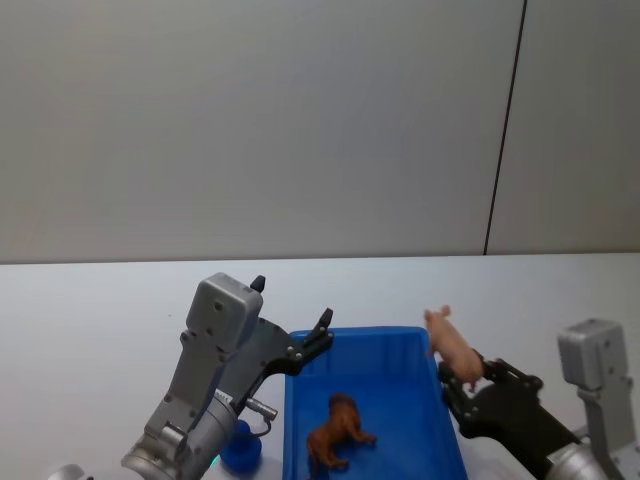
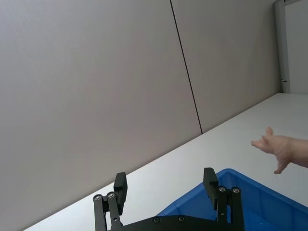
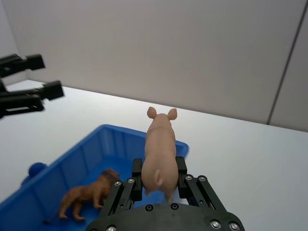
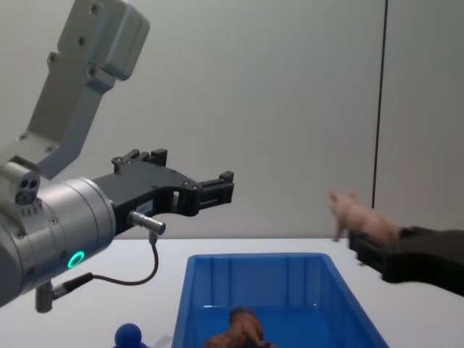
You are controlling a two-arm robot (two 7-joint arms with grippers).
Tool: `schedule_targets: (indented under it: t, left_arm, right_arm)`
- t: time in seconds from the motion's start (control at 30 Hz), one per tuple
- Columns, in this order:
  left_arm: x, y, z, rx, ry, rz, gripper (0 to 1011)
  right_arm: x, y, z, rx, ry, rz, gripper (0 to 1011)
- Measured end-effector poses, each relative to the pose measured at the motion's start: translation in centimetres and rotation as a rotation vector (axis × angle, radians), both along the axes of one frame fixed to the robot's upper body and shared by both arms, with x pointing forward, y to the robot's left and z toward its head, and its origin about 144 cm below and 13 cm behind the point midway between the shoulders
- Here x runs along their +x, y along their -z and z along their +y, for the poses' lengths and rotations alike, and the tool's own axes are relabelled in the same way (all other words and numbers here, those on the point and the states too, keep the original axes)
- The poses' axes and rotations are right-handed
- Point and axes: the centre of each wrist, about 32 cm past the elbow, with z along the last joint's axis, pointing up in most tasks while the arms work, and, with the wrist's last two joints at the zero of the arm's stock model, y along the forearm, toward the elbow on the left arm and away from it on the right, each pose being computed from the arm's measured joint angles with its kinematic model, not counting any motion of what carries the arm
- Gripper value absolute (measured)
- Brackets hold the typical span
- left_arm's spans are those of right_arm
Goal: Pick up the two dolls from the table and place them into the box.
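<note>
White worktop (image 1: 90, 300), grey wall (image 1: 250, 120) behind. Pig (image 3: 160, 144) is clamped in right hand (image 3: 160, 169) above box's (image 1: 372, 352) right rim; left hand (image 2: 165, 179) is spread open.

place: looking like a robotics lab / test cell, not a home or shop
walls: plain grey panels (image 1: 250, 120) running behind the whole setup, w/ one dark vertical seam (image 1: 505, 130) splitting them
bench: smooth white table (image 1: 100, 300) spanning the full width, meeting the wall
hw: silver arm housing (image 4: 51, 210) glowing w/ a green ring light (image 4: 75, 259), exposed cable (image 4: 138, 275) looping under it
props: blue ribbed bin (image 1: 380, 355) sitting on the table; toy brown animal (image 1: 335, 432) lying inside, toy pig (image 3: 160, 149) showing near its right rim
</note>
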Motion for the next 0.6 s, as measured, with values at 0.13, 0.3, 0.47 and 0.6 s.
schedule_targets:
  t: [0.13, 0.3, 0.47, 0.6]
  left_arm:
    - [0.0, 0.0, 0.0, 0.000, 0.000, 0.000, 1001]
    - [0.0, 0.0, 0.0, 0.000, 0.000, 0.000, 1001]
    - [0.0, 0.0, 0.0, 0.000, 0.000, 0.000, 1002]
    - [0.0, 0.0, 0.0, 0.000, 0.000, 0.000, 1002]
  right_arm:
    - [0.5, -0.2, 0.6, 0.017, -0.033, -0.003, 380]
    - [1.5, -0.2, 1.5, 0.037, -0.075, 0.001, 441]
    - [2.3, -0.2, 2.0, 0.045, -0.091, 0.006, 608]
    - [2.7, -0.1, 2.2, 0.045, -0.088, 0.010, 734]
